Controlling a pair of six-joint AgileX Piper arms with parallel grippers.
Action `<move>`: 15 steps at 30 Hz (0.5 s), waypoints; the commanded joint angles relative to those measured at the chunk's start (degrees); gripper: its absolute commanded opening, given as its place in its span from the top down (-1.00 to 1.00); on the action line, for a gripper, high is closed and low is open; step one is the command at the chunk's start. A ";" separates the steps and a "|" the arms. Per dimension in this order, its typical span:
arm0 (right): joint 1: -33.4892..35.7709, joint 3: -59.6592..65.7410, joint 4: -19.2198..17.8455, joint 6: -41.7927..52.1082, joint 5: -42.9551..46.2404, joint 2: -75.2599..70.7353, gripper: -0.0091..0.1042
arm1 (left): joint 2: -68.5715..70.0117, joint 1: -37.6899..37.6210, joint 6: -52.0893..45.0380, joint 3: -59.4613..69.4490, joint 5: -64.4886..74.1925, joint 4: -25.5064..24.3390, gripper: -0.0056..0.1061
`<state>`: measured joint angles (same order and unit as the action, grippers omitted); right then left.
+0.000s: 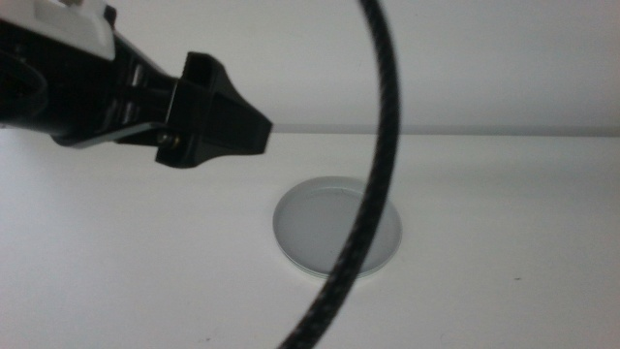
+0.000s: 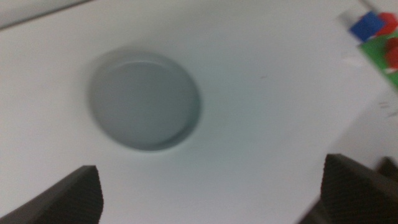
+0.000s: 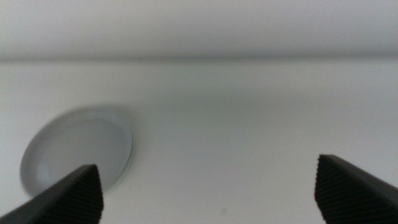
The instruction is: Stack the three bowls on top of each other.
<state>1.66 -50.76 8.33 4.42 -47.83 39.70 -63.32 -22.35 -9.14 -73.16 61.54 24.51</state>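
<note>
Bowl [image 1: 325, 225] position first: you have one shallow round bowl with a low rim lying flat on the white tabletop [image 1: 504, 242], roughly at the centre of the middle view. Its colour reads pale grey, though blur and lighting do not let you settle the shade, and it cannot be told whether it is one bowl or several nested together. Nothing touches it.

Your left end effector [image 2: 211, 193] is up above the tabletop, looking down on the bowl [image 2: 144, 101]. Its two dark jaws stand wide apart at the edges of the left wrist view, with bare tabletop between them, and they hold nothing. In the middle view the left arm [image 1: 145, 92] comes in from the left and hangs over the tabletop, its dark tip just short of the bowl's far side; the tip itself is too blurred for you to read the jaws there.

Your right end effector [image 3: 211, 193] is likewise spread wide and empty. Its wrist view shows the bowl [image 3: 74, 152] off to the left, its lower edge partly hidden behind the left jaw.

A braided black cable [image 1: 373, 174] hangs close to the middle camera and crosses in front of the bowl.

At the edge of the left wrist view you can see blurred coloured items [image 2: 379, 37], red, blue and green, well apart from the bowl; what they are cannot be told.
</note>
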 commanded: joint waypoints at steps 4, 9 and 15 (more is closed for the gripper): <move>-0.53 1.43 -0.45 1.41 4.44 -1.32 -0.81 | 2.09 2.12 0.14 1.80 -7.37 -8.15 -0.78; -0.53 1.43 -0.32 1.41 4.02 -1.32 -0.81 | 7.03 6.64 0.14 10.35 -27.02 -8.54 -0.78; -0.53 1.43 -0.32 1.41 4.02 -1.32 -0.81 | 15.27 11.93 0.14 25.46 -41.08 -15.53 -0.78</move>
<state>1.66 -49.48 8.23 5.08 -44.53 38.67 -50.18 -11.61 -9.14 -51.70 24.95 11.05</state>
